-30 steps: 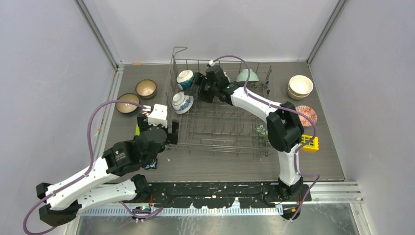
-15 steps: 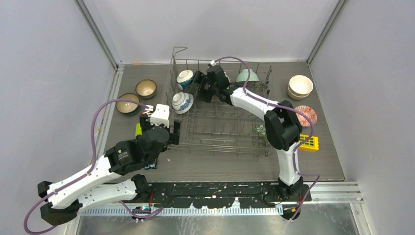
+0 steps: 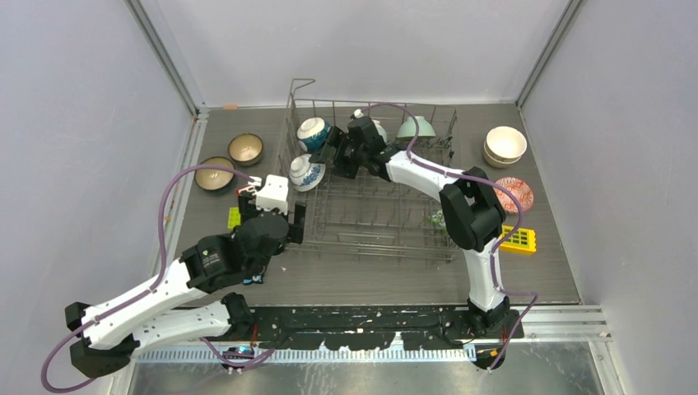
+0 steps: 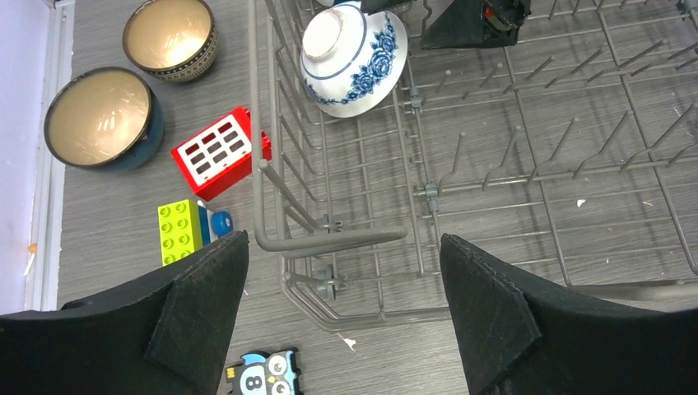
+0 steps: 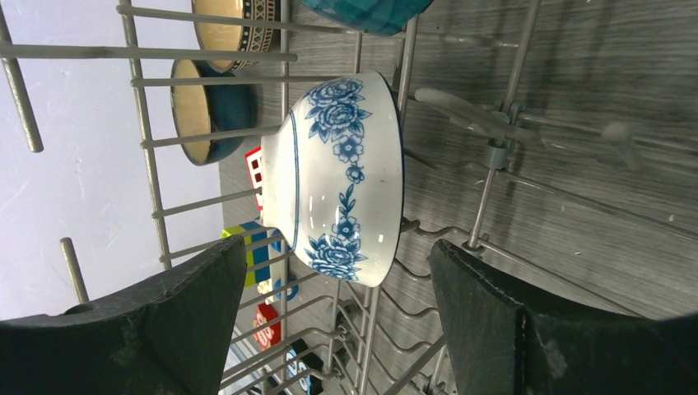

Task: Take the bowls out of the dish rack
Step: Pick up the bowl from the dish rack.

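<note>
Top external view showed the right gripper (image 3: 331, 156) had stayed near the bowls, fingers apart astride the flowered bowl (image 3: 307, 172) in the rack (image 3: 370, 234), apparently ready to grasp, while the left gripper (image 4: 342, 247) waited with fingers apart.

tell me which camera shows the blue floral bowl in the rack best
The right wrist view: the blue floral bowl fills the centre, side-on, pattern sharp. The left wrist view shows it from above near the top edge, tilted among the dish rack tines. The top external view shows it small.
</note>
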Motion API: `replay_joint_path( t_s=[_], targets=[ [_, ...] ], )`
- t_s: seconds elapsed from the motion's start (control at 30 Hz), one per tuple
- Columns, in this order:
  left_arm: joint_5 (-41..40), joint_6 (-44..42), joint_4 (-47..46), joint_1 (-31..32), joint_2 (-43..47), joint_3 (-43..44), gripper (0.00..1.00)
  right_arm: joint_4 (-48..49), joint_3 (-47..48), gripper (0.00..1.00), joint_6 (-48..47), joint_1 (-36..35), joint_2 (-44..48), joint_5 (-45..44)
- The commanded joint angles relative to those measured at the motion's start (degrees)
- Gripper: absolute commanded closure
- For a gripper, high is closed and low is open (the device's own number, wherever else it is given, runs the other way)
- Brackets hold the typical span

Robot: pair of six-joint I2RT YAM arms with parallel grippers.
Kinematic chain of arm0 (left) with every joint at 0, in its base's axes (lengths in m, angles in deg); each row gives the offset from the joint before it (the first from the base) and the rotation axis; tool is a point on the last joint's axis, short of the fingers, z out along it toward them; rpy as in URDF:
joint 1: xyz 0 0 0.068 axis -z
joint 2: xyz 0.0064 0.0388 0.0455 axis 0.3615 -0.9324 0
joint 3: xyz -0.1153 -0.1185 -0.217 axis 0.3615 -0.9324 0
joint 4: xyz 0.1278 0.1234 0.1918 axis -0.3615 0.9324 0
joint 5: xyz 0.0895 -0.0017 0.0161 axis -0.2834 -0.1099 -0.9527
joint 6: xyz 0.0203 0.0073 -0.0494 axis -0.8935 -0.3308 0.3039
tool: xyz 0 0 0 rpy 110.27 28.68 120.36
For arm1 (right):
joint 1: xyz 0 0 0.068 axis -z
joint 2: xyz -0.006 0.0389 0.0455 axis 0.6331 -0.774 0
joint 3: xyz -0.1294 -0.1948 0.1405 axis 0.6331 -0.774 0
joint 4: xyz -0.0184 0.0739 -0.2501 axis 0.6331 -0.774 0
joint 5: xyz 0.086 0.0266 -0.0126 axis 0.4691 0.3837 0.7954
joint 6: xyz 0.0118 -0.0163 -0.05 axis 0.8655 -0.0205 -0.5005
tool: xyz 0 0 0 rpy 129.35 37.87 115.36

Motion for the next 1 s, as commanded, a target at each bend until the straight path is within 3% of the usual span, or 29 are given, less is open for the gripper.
replay_joint_path(
  t_s=[0.0,0.53,0.97],
  targets=[
    [0.1,1.6,-1.4,-0.3,-0.1,0.1,0.13,7.3,-1.3,0.15,2.4,-0.1,-0.4,3.0],
    [-0.1,2.7,-1.0,-0.3,0.8,-0.6,0.14,19.4,-6.2,0.19,8.9,0.0,-1.5,5.0],
    [-0.2,2.4,-1.4,-0.4,-0.4,-0.2,0.14,31.5,-10.4,0.34,13.3,0.8,-2.5,7.2]
  ],
)
